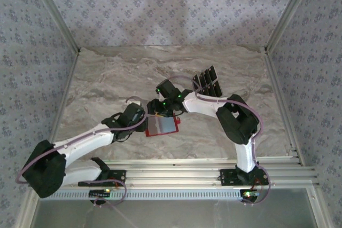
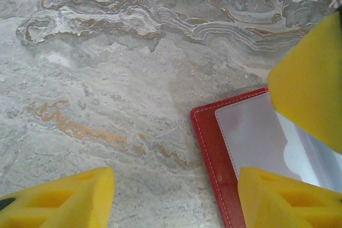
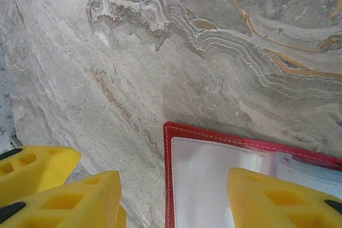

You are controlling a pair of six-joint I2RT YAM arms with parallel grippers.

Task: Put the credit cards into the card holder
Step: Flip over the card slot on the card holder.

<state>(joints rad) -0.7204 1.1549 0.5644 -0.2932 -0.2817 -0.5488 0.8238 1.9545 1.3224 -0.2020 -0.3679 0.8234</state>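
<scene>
Part-open and gripping nothing, the left gripper [image 2: 173, 185] and the right gripper [image 3: 173, 180] each straddle an edge of the open red card holder [image 1: 162, 126] lying flat on the marble table [image 1: 107, 78], black credit cards [image 1: 207, 82] lined up farther back on the right.

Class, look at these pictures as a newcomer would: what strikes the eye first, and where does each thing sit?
The open red card holder lies in the middle of the marbled table, clear pockets up. Bright yellow fingers frame its red corner in the left wrist view. A row of black credit cards stands out just beyond the right arm, toward the far right.
</scene>
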